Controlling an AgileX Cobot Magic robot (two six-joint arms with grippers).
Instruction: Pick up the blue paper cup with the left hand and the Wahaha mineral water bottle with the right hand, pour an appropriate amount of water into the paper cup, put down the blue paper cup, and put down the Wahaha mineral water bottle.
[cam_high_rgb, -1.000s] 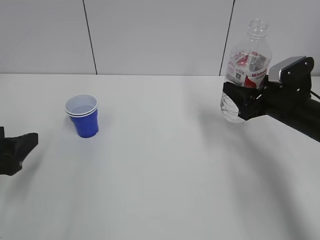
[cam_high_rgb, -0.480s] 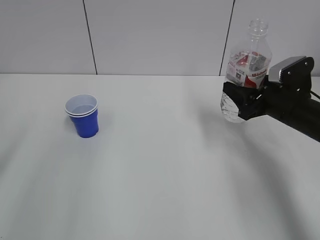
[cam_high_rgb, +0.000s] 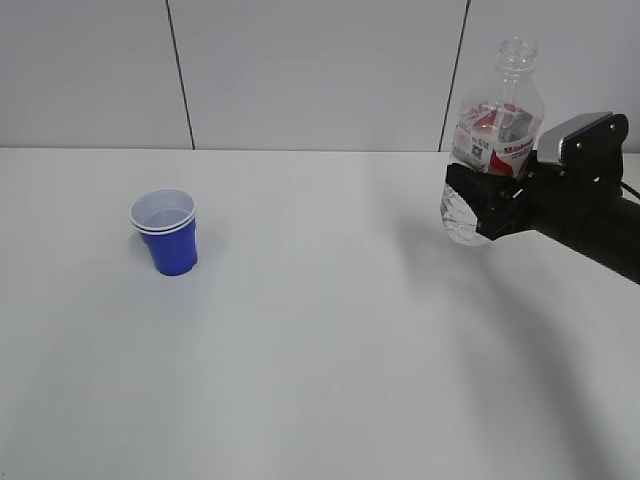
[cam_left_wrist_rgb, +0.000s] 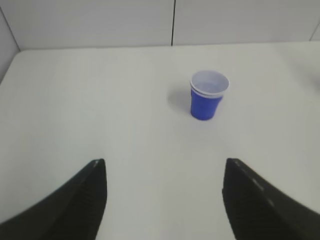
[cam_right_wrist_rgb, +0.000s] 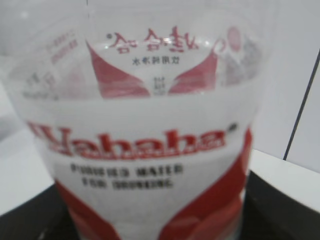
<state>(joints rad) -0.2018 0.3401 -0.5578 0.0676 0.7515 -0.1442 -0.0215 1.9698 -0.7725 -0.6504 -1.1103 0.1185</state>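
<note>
- Right hand (cam_high_rgb: 478, 208): jaws clamped on the lower body of the Wahaha mineral water bottle (cam_high_rgb: 493, 125), held upright and clear of the table (cam_high_rgb: 330, 330), at 2 o'clock in the exterior view.
- Right wrist view: bottle label (cam_right_wrist_rgb: 145, 150) fills the frame; black jaw parts show at both lower corners.
- Left hand (cam_left_wrist_rgb: 165, 200): fingers (cam_left_wrist_rgb: 82, 200) spread wide, grasping nothing.
- Blue paper cup (cam_high_rgb: 165, 232): upright on the table at 9 o'clock in the exterior view; at 12 o'clock of the left hand, well apart.
</note>
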